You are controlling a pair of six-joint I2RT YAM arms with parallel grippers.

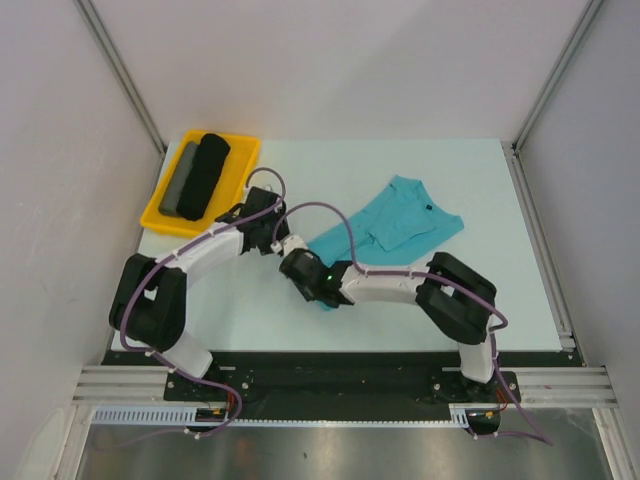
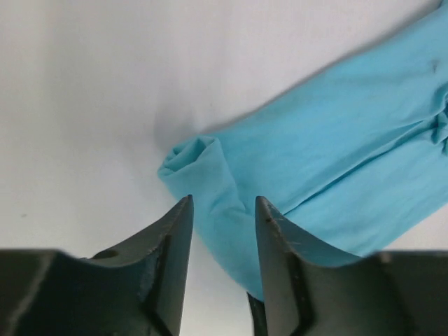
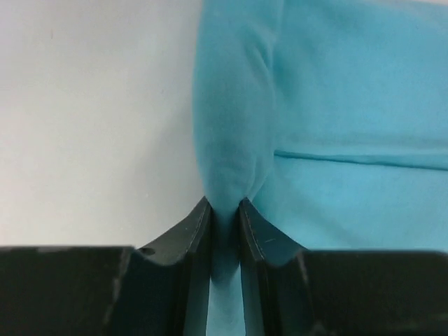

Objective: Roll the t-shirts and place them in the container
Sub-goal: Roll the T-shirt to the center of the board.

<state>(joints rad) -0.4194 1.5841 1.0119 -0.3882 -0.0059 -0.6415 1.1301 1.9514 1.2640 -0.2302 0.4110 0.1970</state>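
The turquoise t-shirt [image 1: 395, 225] lies folded into a long strip on the white table, with a small dark neck label [image 1: 428, 208] at its far end. Its near-left end is rolled up a little [image 2: 196, 157]. My right gripper [image 1: 298, 265] is shut on a pinched ridge of the turquoise cloth [image 3: 231, 140] at that end, as the right wrist view [image 3: 225, 205] shows. My left gripper [image 1: 276, 241] is open, its fingers on either side of the rolled end [image 2: 224, 203], just above the cloth. A black roll [image 1: 205, 175] and a grey roll [image 1: 180, 180] lie in the tray.
A yellow tray [image 1: 158, 216] stands at the table's far left corner, close behind the left arm. White walls enclose the table on three sides. The table's bare white top [image 1: 480, 290] stretches to the right and near side of the shirt.
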